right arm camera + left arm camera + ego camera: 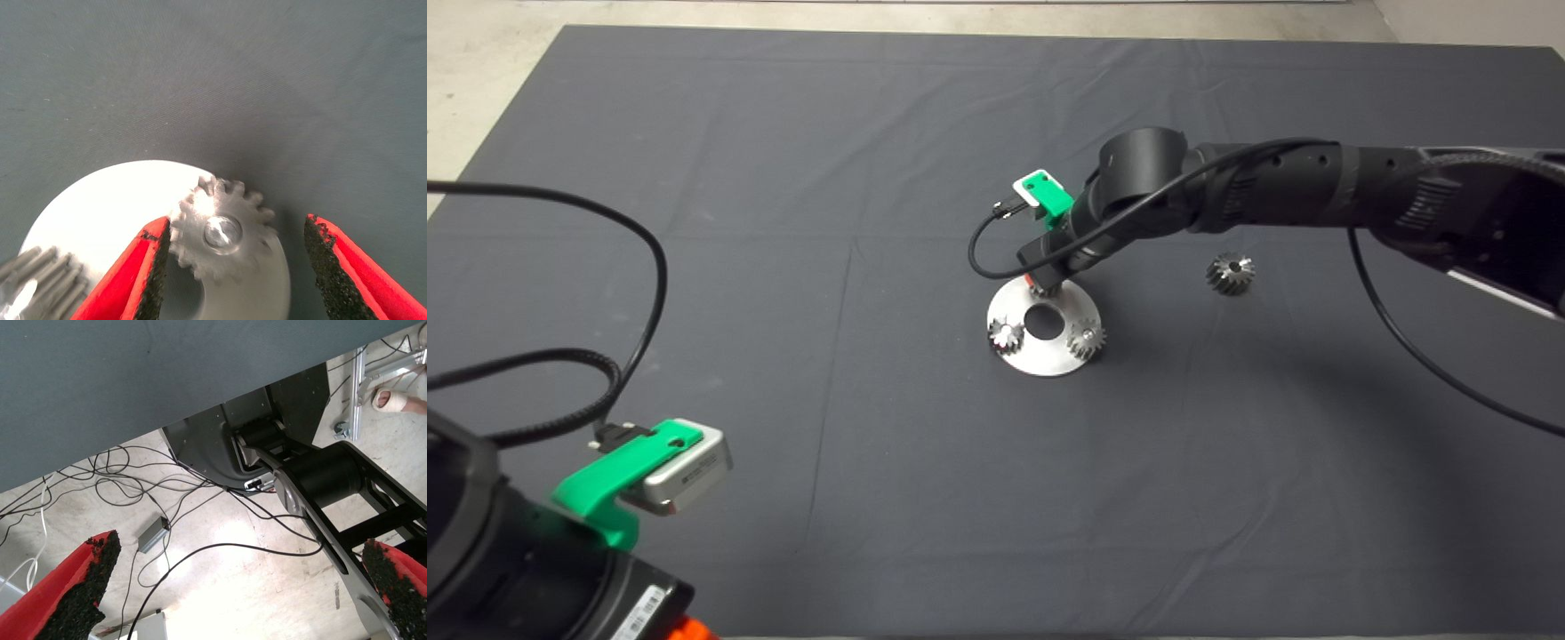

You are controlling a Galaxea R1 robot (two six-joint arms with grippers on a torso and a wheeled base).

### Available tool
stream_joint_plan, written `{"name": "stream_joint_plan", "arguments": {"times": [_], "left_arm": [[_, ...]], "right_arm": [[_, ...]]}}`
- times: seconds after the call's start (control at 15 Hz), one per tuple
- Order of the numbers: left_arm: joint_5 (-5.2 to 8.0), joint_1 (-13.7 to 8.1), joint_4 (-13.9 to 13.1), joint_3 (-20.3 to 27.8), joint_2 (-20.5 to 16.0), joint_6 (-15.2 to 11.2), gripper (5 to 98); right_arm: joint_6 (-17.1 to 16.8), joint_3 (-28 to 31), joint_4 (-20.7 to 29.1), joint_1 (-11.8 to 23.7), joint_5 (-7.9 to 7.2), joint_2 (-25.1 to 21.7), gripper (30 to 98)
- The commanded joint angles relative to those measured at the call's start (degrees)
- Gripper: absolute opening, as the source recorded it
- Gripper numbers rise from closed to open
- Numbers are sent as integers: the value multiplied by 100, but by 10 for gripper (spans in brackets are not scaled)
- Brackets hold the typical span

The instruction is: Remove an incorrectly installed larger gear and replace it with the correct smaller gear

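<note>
Dark mat (pixel 783 267): four gears, one round plate (pixel 1040 360), two end effectors.

Right claw (pixel 1047 286) hides plate's (pixel 1049 360) far gear.

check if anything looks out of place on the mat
One dark gear lies alone on the mat, right of the silver plate, flat on its face, while the other gears stand on the plate. The right claw is open around the silver gear at its far edge.

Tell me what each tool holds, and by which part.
Nothing: the right tool is open around a gear on the disc; the left tool is open and empty.
</note>
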Motion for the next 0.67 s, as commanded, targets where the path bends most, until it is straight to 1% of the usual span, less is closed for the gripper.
{"name": "stream_joint_plan", "arguments": {"times": [0.0, 0.07, 0.13, 0.2, 0.27, 0.33, 0.4, 0.47, 0.53, 0.6], "left_arm": [[59, -22, 44, 24, -170, 17, 929], [59, -22, 44, 7, -243, 16, 929], [57, -22, 44, -1, -304, 16, 929], [18, -22, 44, 30, -267, 25, 929], [-37, -22, 44, 25, -226, 34, 960], [-142, -24, 44, 15, -216, 44, 983], [-256, -31, 44, 24, -203, 104, 983], [-301, -22, 44, 42, -208, 140, 983], [-357, -22, 35, 33, -261, 131, 983], [-510, -24, 35, 33, -261, 131, 983]], "right_arm": [[86, 1995, 2166, 2066, -233, -1310, 531], [172, 2422, 2619, 2390, -251, -1763, 566], [257, 2756, 3058, 2585, -393, -2184, 583], [421, 3306, 3469, 2701, -616, -2624, 583], [835, 3863, 3696, 2729, -785, -3006, 607], [1456, 4368, 3913, 2729, -983, -3329, 628], [1954, 5027, 4127, 2730, -1132, -3510, 628], [2304, 5465, 4208, 2730, -1139, -3538, 630], [2619, 5496, 4235, 2729, -1139, -3619, 657], [2714, 5496, 4235, 2729, -1139, -3788, 672]]}}
